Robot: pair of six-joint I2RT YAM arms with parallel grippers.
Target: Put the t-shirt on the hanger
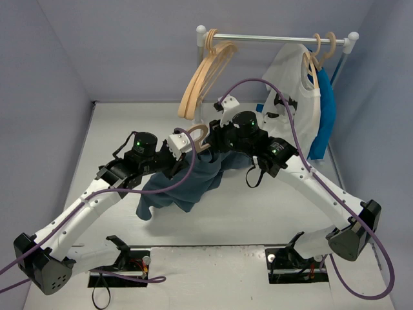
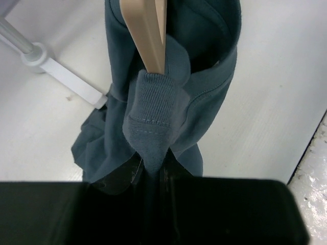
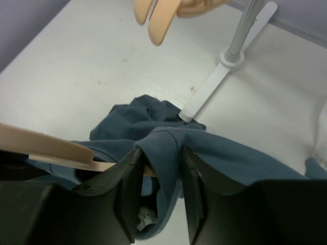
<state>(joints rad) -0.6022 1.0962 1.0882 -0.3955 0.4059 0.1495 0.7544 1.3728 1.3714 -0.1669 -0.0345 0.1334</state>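
Right gripper (image 3: 159, 155) low in view, two black fingers (image 3: 125, 184) a bit apart. Fold of blue-grey t-shirt (image 3: 235, 158) stands up between them. Rest of t-shirt bunched below, over white table (image 3: 76, 66). Pale wood hanger (image 3: 48, 148) comes in from left side of view, thin end poking under fold. Small white tag (image 3: 146, 219) shows lower down. Rack pole (image 3: 244, 28) far back, on white foot (image 3: 209, 87). Other hanger ends (image 3: 156, 18) hang at top. White cloth (image 3: 319, 138) at right edge.
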